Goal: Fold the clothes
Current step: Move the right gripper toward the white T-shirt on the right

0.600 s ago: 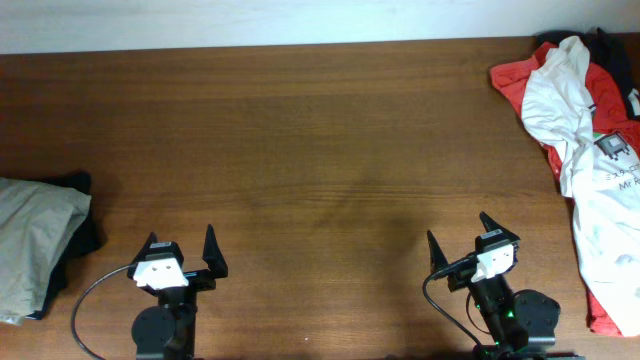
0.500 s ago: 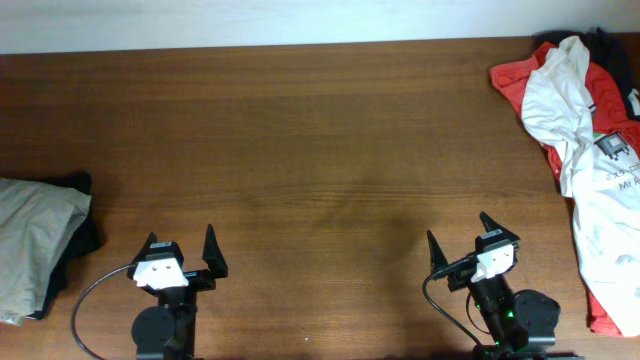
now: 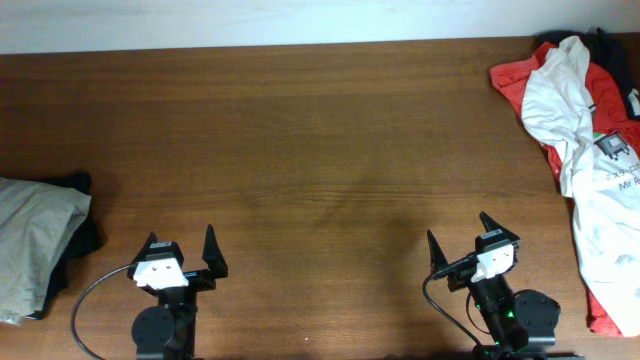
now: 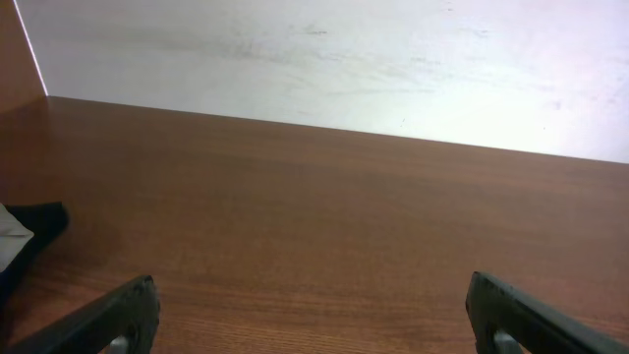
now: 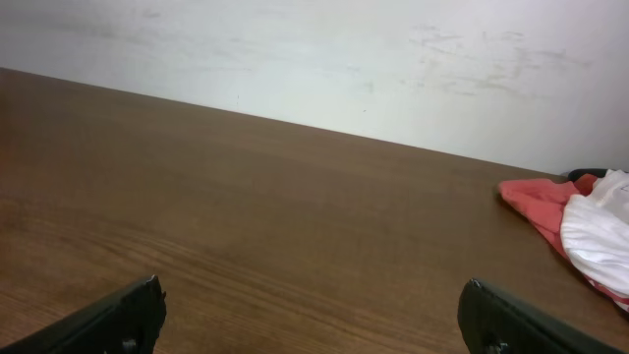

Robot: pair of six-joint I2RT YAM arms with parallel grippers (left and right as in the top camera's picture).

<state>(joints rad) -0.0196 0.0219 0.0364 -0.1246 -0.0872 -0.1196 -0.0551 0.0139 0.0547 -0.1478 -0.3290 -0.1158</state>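
Note:
The white T-shirt (image 3: 590, 170) lies crumpled in a long strip at the table's right edge, on top of a red garment (image 3: 515, 78). Its dark-and-green print and grey lettering show near its middle. Its edge also shows in the right wrist view (image 5: 600, 236). My left gripper (image 3: 181, 253) is open and empty at the front left. My right gripper (image 3: 460, 238) is open and empty at the front right, well left of the shirt. Both sets of fingers show wide apart in the wrist views, the left gripper (image 4: 313, 315) and the right gripper (image 5: 313, 315) over bare wood.
A beige-grey folded garment (image 3: 35, 240) on dark cloth sits at the left edge; its dark corner shows in the left wrist view (image 4: 25, 231). The red garment also shows in the right wrist view (image 5: 541, 205). A white wall runs behind the wooden table (image 3: 320, 150).

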